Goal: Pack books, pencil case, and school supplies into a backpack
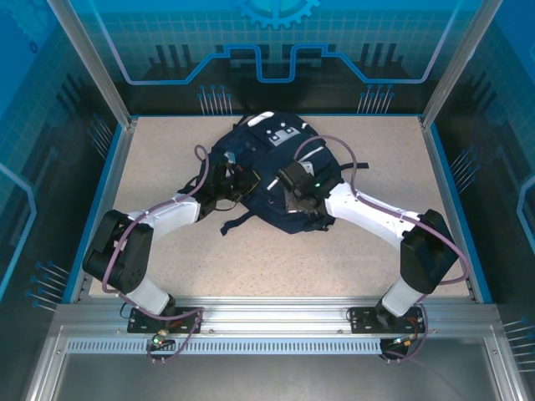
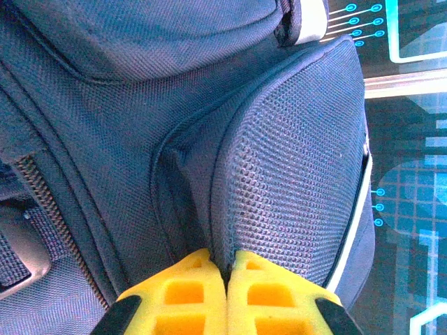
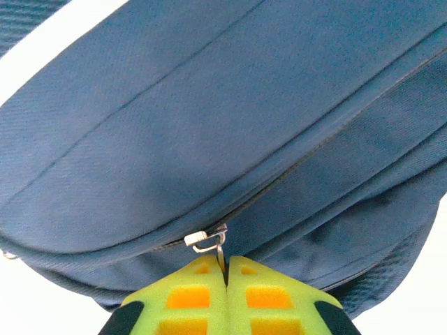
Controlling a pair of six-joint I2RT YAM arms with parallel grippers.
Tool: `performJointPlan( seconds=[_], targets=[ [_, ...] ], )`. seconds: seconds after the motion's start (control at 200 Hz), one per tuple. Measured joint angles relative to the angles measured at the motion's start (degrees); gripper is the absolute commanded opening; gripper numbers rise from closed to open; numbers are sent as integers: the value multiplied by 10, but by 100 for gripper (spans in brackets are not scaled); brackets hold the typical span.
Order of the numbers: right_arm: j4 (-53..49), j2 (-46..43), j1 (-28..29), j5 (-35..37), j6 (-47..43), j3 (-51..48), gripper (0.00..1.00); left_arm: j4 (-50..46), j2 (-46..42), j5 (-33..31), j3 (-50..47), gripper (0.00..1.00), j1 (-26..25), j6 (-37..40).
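Backpack (image 1: 266, 167) first: it is navy-blue woven fabric, lying slumped and flat on the speckled table (image 1: 167, 251), about midway between the side edges and nearer the far edge than my bases. A light grey patch (image 1: 281, 134) with dark marks sits at its far end, and dark straps (image 1: 242, 222) trail out from its near end onto the table. From my left wrist I see a coarse mesh side pocket (image 2: 293, 174) edged with a pale piping, a zip track running along the panel beside it, and a bulging upper compartment. From my right wrist I see smooth blue panels crossed by a long closed zip line, with a white stripe (image 3: 49, 52) along the upper left.

My left gripper (image 2: 228, 271) is clenched, its yellow fingers pressed together on the seam fold at the edge of the mesh pocket, so it is pinching the backpack's fabric. My right gripper (image 3: 225, 269) is also clenched, and the small metal zipper pull (image 3: 207, 242) runs down into the line where its fingertips meet. In the overhead view the left gripper (image 1: 237, 180) is on the pack's left side and the right gripper (image 1: 294, 189) on its right.

The backpack's long axis runs roughly from near to far, patch end pointing away from me, strap end toward me.
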Motion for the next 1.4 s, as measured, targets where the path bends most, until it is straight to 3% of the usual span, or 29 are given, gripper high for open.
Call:
performJointPlan(
  seconds=[0.21,0.27,0.41,0.48,0.585,0.835,1.021,1.401],
  targets=[
    [-12,2,-19,-26,-68,25,0,-2,0,14,0,0,12,16],
    [-12,3,-18,-48,-90,31,0,-7,-3,17,-2,22,20,19],
    [-19,19,-2,-102,-134,54,0,-41,-47,-15,-29,49,55,21],
    [-26,40,12,-122,-144,80,0,-63,-88,-43,-51,60,76,14],
    [-28,75,31,-157,-153,115,0,-107,-158,-79,-76,66,89,14],
    [-3,140,58,-223,-148,180,0,-114,-262,-81,-141,66,89,-34],
    [13,159,58,-248,-144,200,0,-79,-261,-53,-177,60,82,-76],
    [4,165,57,-259,-144,218,0,2,-207,-45,-180,42,64,-77]
  ],
)
